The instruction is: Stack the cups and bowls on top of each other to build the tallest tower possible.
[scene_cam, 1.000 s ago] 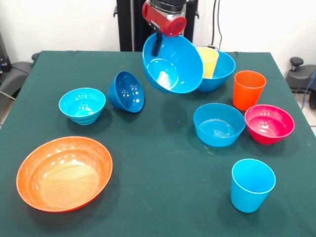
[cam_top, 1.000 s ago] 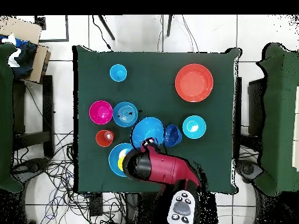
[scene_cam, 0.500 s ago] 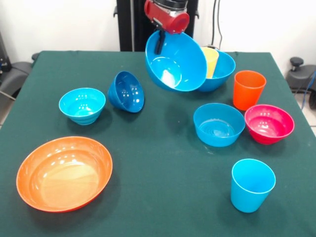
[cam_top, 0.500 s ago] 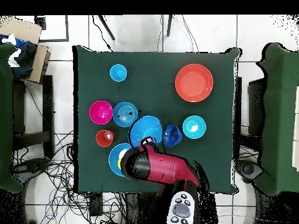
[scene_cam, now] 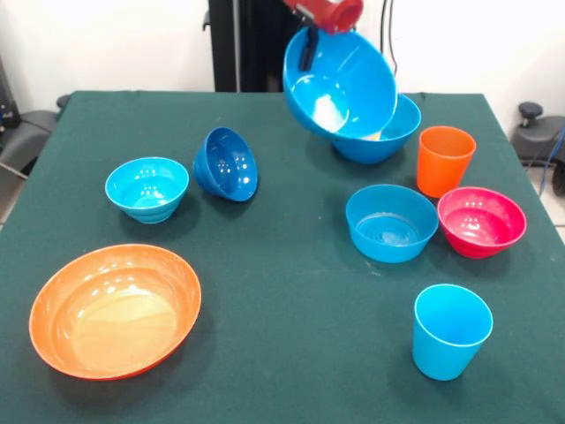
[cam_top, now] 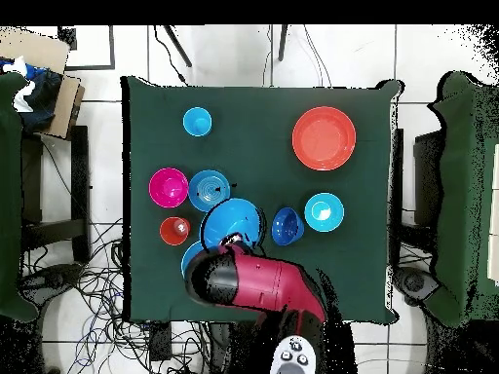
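Tool: we are holding the tool [scene_cam: 306, 55] pinched on the far rim of a large blue bowl [scene_cam: 342, 84], one finger inside the rim.
Carried bowl: we are keeping it in the air, tilted with its mouth toward the near side, over the second large blue bowl [scene_cam: 384, 132] at the far right of the counter [scene_cam: 282, 353].
Yellow cup: only a sliver of yellow [scene_cam: 378, 136] is showing under the carried bowl, inside the resting bowl.
Other pieces: on the left, the cyan bowl [scene_cam: 146, 187], the tipped dark blue bowl [scene_cam: 227, 163] and the wide orange bowl [scene_cam: 116, 309]; on the right, the orange cup [scene_cam: 444, 159], the medium light blue bowl [scene_cam: 391, 222], the magenta-red bowl [scene_cam: 481, 221] and the light blue cup [scene_cam: 451, 330].
Risk: we are gripping one edge only, so the bowl may swing or slip; lowered while tilted, it may knock the cup or settle crooked.
Views: the front view is showing the tilt and height; the overhead view is showing the red arm [cam_top: 255, 282] covering the resting bowl.
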Motion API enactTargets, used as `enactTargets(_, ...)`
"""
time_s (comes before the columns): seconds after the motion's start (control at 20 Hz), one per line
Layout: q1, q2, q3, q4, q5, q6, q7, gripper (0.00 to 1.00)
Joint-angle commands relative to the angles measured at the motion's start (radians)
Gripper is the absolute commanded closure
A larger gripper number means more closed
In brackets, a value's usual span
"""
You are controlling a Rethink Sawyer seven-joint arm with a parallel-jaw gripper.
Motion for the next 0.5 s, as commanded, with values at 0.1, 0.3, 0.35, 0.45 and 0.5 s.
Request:
enactTargets(0.1, -0.012, -0.115, 0.091, 0.132, 0.022, 0.083, 0.012, 1.00)
enactTargets(0.3, -0.013, -0.101, 0.103, 0.144, 0.026, 0.058, 0.030, 1.00)
enactTargets(0.35, -0.012, -0.101, 0.106, 0.146, 0.030, 0.057, 0.034, 1.00)
enactTargets(0.45, -0.003, -0.106, 0.108, 0.153, 0.035, 0.051, 0.044, 1.00)
enactTargets(0.5, 0.003, -0.112, 0.107, 0.155, 0.038, 0.054, 0.050, 1.00)
